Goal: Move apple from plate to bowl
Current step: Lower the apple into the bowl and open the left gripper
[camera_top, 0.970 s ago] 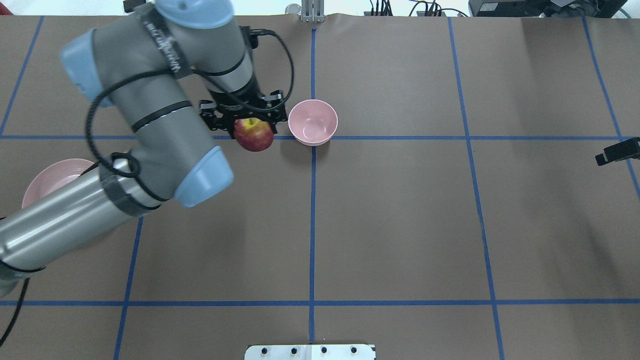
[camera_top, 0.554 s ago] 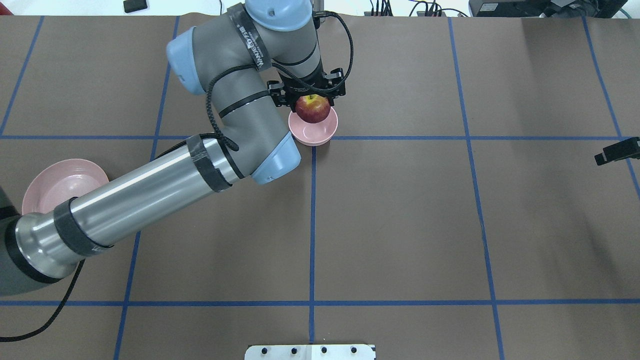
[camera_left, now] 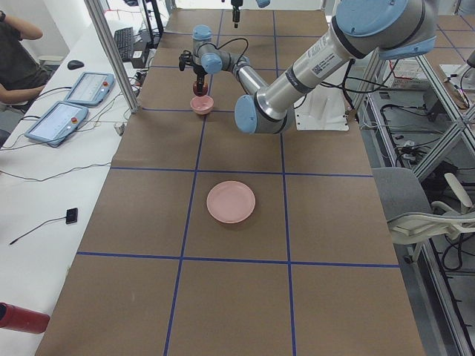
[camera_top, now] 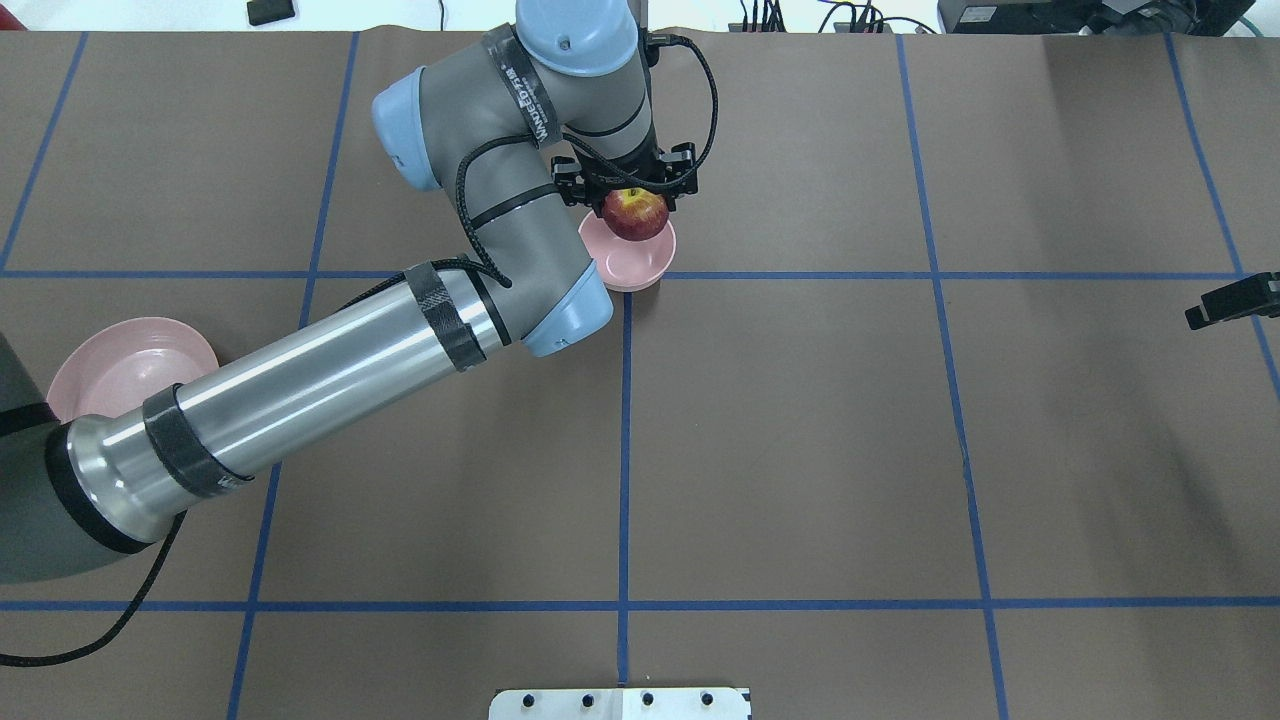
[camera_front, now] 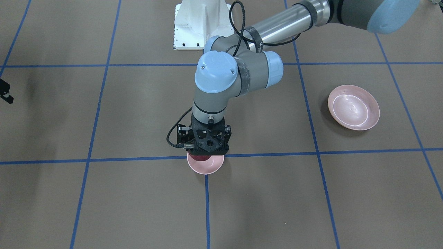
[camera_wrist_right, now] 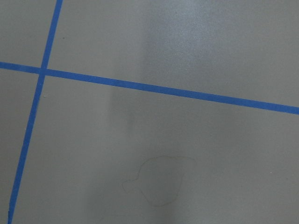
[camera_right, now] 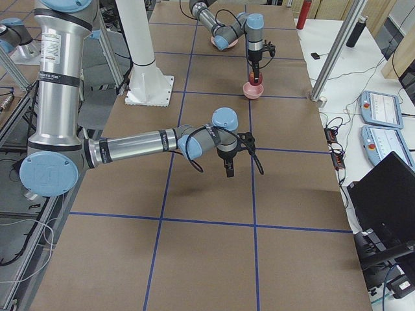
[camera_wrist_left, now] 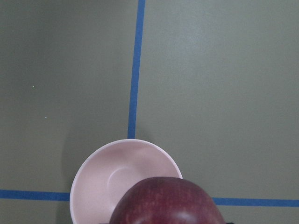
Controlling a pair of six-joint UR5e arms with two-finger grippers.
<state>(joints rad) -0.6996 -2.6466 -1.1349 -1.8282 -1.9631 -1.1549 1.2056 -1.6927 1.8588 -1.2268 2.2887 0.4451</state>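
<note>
The dark-red apple point(camera_top: 636, 216) is held in my left gripper point(camera_top: 635, 203), which is shut on it from above. It hangs just over the small pink bowl point(camera_top: 628, 264), toward the bowl's far rim. In the left wrist view the apple point(camera_wrist_left: 166, 203) fills the bottom edge and the empty bowl point(camera_wrist_left: 105, 184) lies under it. From the front, the gripper body point(camera_front: 206, 141) hides most of the apple point(camera_front: 200, 158) above the bowl point(camera_front: 207, 168). The wide pink plate point(camera_top: 110, 362) sits empty at the left. Only part of my right gripper point(camera_top: 1232, 301) shows at the right edge; its jaws are unclear.
Brown table cover point(camera_top: 800, 450) with a blue tape grid. The left arm's forearm point(camera_top: 300, 380) stretches over the table between plate and bowl. The right arm point(camera_right: 162, 141) hovers low over the table's right half. A white mounting plate point(camera_top: 620, 703) sits at the near edge.
My left arm carried the apple to the right, from beside the bowl's left side to over the bowl. The right gripper has not moved.
</note>
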